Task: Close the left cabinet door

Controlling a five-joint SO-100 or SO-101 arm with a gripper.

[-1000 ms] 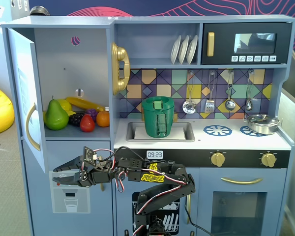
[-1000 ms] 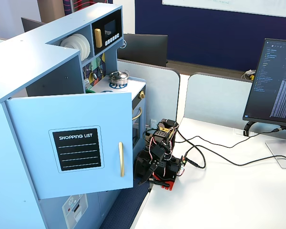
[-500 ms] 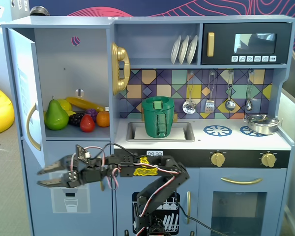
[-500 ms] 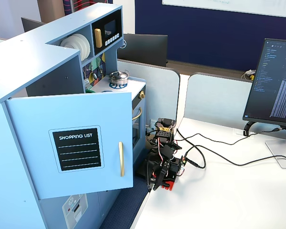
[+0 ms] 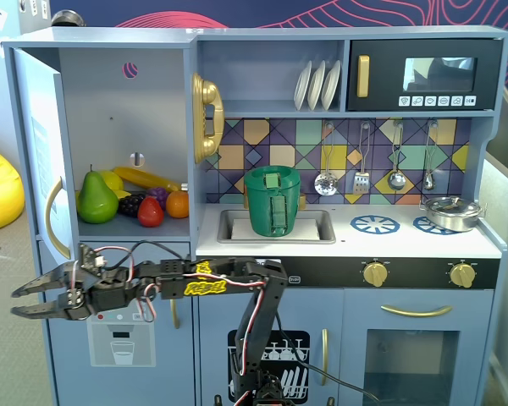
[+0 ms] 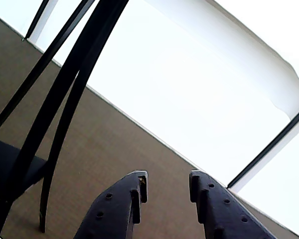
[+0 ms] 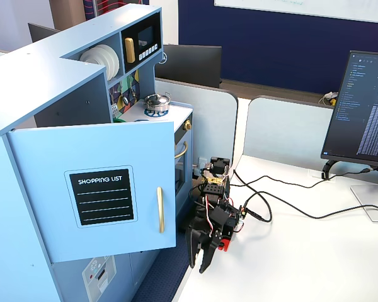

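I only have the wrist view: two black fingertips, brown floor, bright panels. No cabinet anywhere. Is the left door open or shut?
Observer: Open. The door stands swung out wide from the cabinet, its shopping-list side facing away from the shelves.
Operator: Where is my gripper relative to it?
Observer: In a fixed view the gripper is low, just below the door's bottom edge and apart from it.
Operator: Am I holding anything?
Observer: No. The jaws are parted and empty in both fixed views.
Operator: Anything behind the door that could block it?
Observer: Toy fruit sits on the shelf, set back inside the compartment; nothing sticks out past the front edge.
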